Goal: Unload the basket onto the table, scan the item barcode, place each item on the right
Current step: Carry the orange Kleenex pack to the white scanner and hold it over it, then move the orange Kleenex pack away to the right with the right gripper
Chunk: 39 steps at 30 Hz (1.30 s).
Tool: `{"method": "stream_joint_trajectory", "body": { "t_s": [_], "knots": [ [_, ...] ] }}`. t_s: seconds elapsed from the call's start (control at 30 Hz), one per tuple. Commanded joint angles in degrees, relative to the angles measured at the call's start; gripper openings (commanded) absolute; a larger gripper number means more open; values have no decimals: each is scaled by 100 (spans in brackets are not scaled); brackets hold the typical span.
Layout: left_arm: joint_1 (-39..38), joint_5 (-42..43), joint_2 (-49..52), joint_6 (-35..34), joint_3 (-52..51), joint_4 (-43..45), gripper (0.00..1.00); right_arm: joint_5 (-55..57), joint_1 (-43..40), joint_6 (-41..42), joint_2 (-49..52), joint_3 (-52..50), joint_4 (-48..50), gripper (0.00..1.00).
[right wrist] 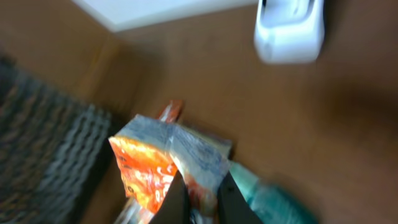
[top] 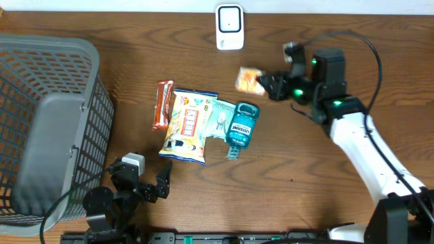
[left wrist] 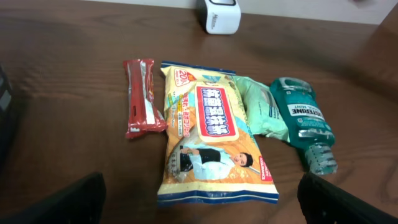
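Soft, even light covers the tabletop (top: 285,190) in the overhead view; shadows are faint. The left wrist view is sharp, the yellow packet (left wrist: 211,134) slightly glossy. The right wrist view is heavily blurred.

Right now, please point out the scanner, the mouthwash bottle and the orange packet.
scanner (top: 230,27), overhead view, middle of its white front.
mouthwash bottle (left wrist: 304,116), left wrist view, on its label.
orange packet (right wrist: 144,171), right wrist view, on its orange side.
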Motion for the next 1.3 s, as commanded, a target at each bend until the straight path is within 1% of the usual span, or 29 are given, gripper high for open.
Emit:
{"method": "stream_joint_trajectory", "body": {
  "t_s": [0.0, 0.13, 0.23, 0.3, 0.37, 0.53, 0.57, 0.73, 0.83, 1.03, 1.1, 1.17, 1.27],
  "knots": [
    [-24, -48, -4, 37, 4, 20, 98, 1685, 363, -789, 404, 44, 1005, 1],
    [-24, -48, -4, 37, 4, 20, 98, 2173, 527, -1163, 1178, 46, 2785, 1],
    [-24, -48, -4, 37, 4, 20, 98, 2310, 527, -1580, 1996, 122, 4365, 1],
    [-24, -48, -4, 37, 4, 20, 98, 2363, 525, -1646, 2524, 326, 5115, 1],
    [-24, -48, -4, 37, 4, 20, 98, 2356, 525, -1646, 3021, 728, 5372, 1],
    [-24, -48, -4, 37, 4, 20, 98, 2350, 546, -1720, 4107, 2170, 5250, 1],
    [-24, -50, -4, 37, 4, 20, 98, 2363, 551, -1722, 4385, 2647, 5187, 1],
    [-24, -48, -4, 37, 4, 20, 98, 2492, 542, -1766, 5141, 4177, 4037, 1],
    [-24, -48, -4, 37, 4, 20, 98, 2481, 542, -1768, 5460, 4765, 3617, 1],
    [-24, -48, -4, 37, 4, 20, 98, 2430, 544, -1762, 5469, 4918, 3471, 1],
    [-24, -48, -4, 37, 4, 20, 98, 2490, 527, -1646, 5425, 4920, 3383, 1],
    [-24, -48, -4, 37, 4, 20, 98, 2527, 448, -1462, 5272, 4920, 2994, 1],
    [-24, -48, -4, 37, 4, 20, 98, 2562, 229, -1377, 4885, 4920, 2105, 1]
  ]
}}
